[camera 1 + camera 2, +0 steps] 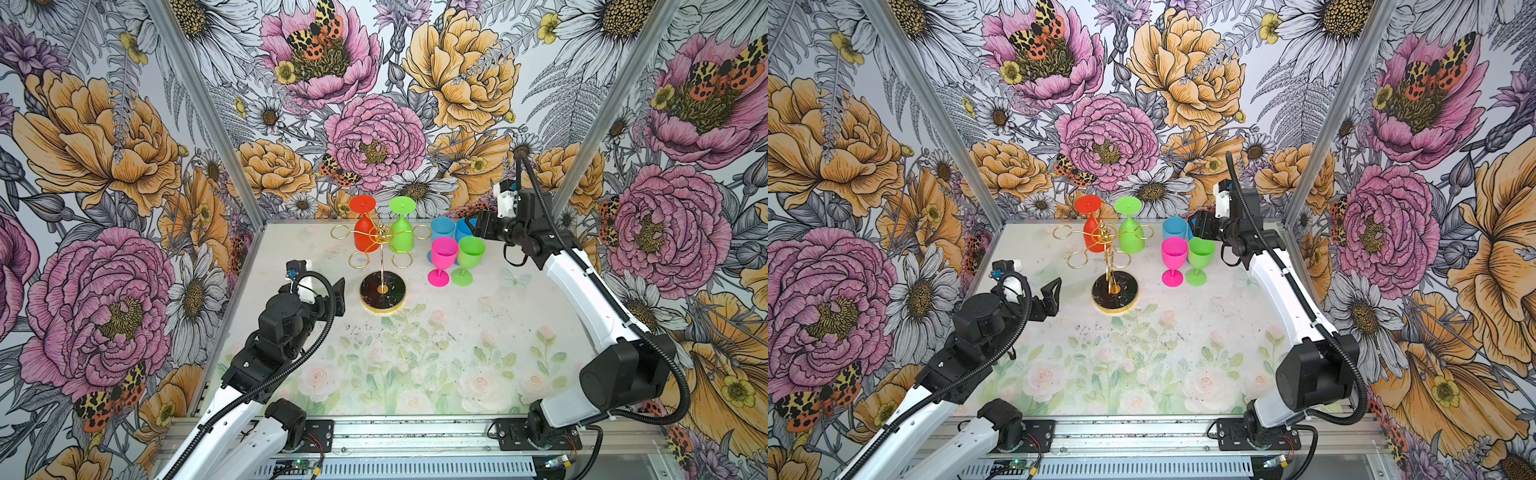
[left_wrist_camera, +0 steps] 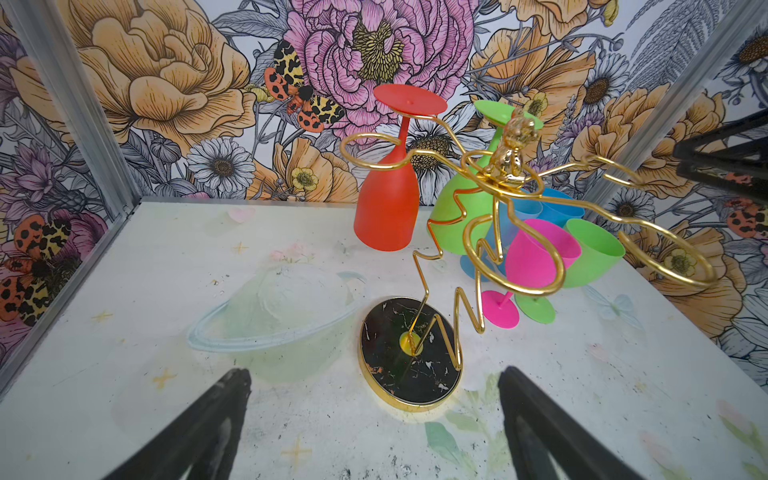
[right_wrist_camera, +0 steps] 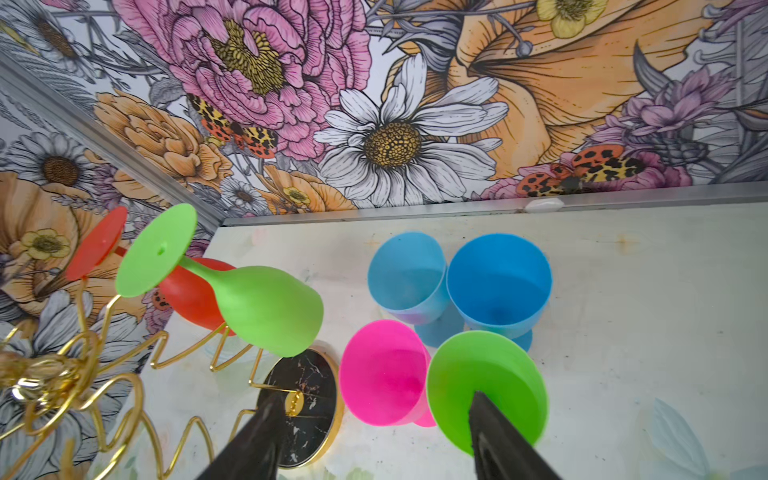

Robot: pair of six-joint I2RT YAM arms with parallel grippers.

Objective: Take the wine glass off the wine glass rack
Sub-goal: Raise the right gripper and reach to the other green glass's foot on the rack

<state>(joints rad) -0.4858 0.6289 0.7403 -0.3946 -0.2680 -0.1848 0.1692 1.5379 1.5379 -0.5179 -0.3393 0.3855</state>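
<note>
Left claw (image 2: 374, 374) spread wide, empty; rack (image 1: 381, 270) just ahead, red glass (image 1: 365, 237) and hung green glass (image 1: 402, 237) upside down in its loops. Right claw (image 3: 374, 397) parted, gripping nothing, over upright green glass (image 3: 486, 382); pink glass (image 3: 382, 374) and blue glasses (image 3: 407, 274) beside, all empty, on tabletop (image 1: 457, 332).
</note>
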